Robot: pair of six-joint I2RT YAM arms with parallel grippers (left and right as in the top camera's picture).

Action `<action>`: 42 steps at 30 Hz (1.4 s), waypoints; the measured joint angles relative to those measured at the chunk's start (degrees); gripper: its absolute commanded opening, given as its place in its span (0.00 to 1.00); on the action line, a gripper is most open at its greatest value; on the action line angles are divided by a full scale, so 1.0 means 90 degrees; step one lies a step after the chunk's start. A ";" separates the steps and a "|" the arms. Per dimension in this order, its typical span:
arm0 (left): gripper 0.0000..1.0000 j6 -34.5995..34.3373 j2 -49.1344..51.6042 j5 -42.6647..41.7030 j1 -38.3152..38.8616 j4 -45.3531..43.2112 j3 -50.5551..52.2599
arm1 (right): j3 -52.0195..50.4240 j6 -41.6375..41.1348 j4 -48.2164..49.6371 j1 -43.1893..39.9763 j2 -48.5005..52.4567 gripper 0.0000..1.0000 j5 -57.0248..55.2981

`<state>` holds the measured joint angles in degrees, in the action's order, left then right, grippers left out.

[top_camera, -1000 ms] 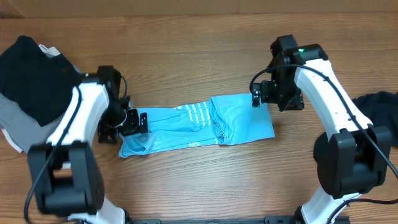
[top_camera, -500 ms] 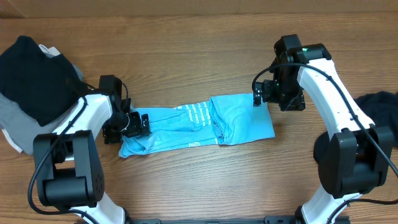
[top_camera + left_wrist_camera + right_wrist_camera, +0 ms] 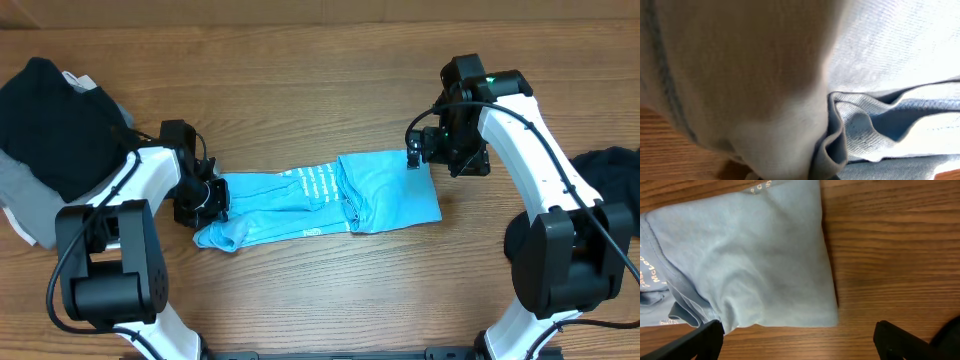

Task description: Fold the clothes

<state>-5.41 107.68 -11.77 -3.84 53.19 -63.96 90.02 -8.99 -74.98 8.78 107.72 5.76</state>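
Observation:
A light blue shirt [image 3: 320, 200], folded into a long strip, lies across the middle of the wooden table. My left gripper [image 3: 205, 200] is at its left end, shut on the bunched edge of the cloth. In the left wrist view the blue shirt [image 3: 890, 60] fills the frame and hides the fingers. My right gripper [image 3: 415, 152] hovers open over the strip's far right corner. In the right wrist view the shirt [image 3: 750, 260] lies flat ahead of my open gripper [image 3: 800, 342], with its corner reaching in between the fingertips [image 3: 705, 340].
A pile of black and grey clothes [image 3: 50, 120] sits at the left edge of the table. A dark garment [image 3: 610, 165] lies at the right edge, behind the right arm.
My left gripper has gone from open to shut on the shirt's left end, and the cloth there has bunched up. The right arm has barely moved.

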 measured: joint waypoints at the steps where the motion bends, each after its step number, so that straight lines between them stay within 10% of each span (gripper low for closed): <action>1: 0.04 0.0000 0.0034 0.0012 0.0000 0.0095 -0.0061 | 0.0000 0.0007 -0.0002 -0.0002 0.0000 1.00 0.0000; 22: 0.04 0.0056 0.0243 0.0187 -0.1168 0.3752 -0.4583 | -0.0002 0.0010 0.0046 0.0000 0.0000 1.00 -0.0522; 42: 0.04 -0.1025 0.1860 0.0080 0.2943 0.3118 -0.5187 | -0.0002 0.0141 -0.0078 0.0000 0.0000 1.00 -0.0520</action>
<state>-14.63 124.42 -11.05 22.65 81.25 -110.65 90.00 -7.73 -75.68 8.78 107.72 1.08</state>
